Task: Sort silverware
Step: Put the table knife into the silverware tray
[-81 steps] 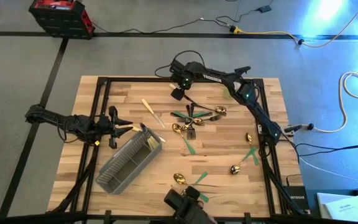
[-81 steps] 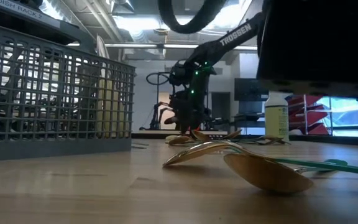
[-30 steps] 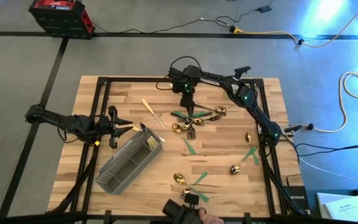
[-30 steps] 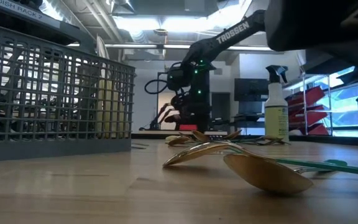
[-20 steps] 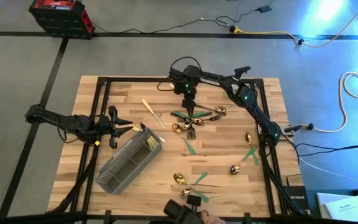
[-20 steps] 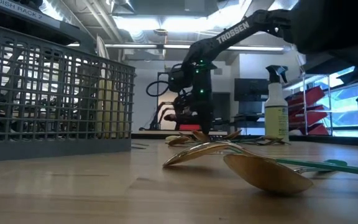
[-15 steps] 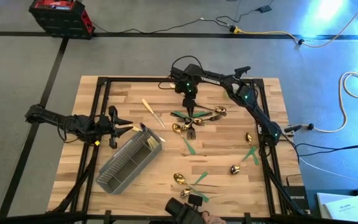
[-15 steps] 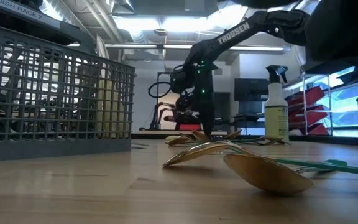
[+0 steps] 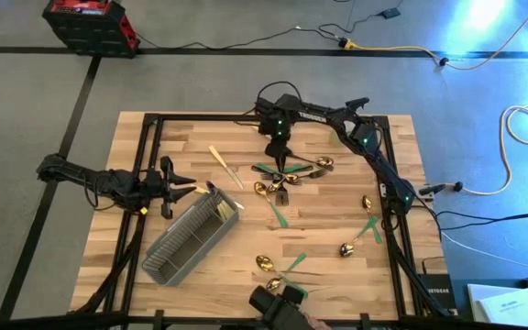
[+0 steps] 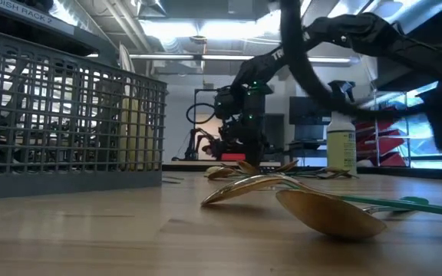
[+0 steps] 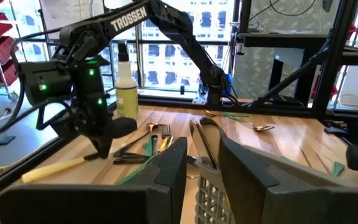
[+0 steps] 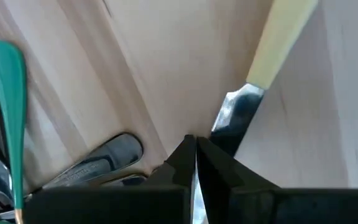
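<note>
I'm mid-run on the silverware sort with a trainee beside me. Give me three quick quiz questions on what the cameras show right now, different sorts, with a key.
1. True or false: the right gripper is down at the pile of silverware in the middle of the table.
2. What stands closest to the left gripper? A) the wire basket B) the spray bottle C) the red case on the floor
3. Fill in: the right gripper's fingers are ____.

Key: 1 true; 2 A; 3 shut
</note>
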Motion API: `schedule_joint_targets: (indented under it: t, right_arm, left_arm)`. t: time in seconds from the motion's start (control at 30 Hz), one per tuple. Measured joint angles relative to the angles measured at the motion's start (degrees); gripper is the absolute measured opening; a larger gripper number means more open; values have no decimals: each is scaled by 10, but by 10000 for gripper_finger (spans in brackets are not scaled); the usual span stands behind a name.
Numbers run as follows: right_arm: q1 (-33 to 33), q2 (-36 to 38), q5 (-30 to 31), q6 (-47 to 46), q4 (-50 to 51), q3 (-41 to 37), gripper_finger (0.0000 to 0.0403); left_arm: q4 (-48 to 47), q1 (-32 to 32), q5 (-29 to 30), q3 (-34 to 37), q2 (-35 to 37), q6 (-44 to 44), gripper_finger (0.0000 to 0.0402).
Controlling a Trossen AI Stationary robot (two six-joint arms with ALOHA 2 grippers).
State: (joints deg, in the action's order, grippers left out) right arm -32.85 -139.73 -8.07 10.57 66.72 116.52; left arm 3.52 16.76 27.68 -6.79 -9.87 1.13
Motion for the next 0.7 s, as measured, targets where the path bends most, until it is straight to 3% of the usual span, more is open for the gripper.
schedule_joint_targets:
  t: [0.7]
  right_arm:
    - [7, 49, 29, -28, -99, -30, 0]
  left_arm:
    - [-23, 0, 0, 0, 0, 31, 79]
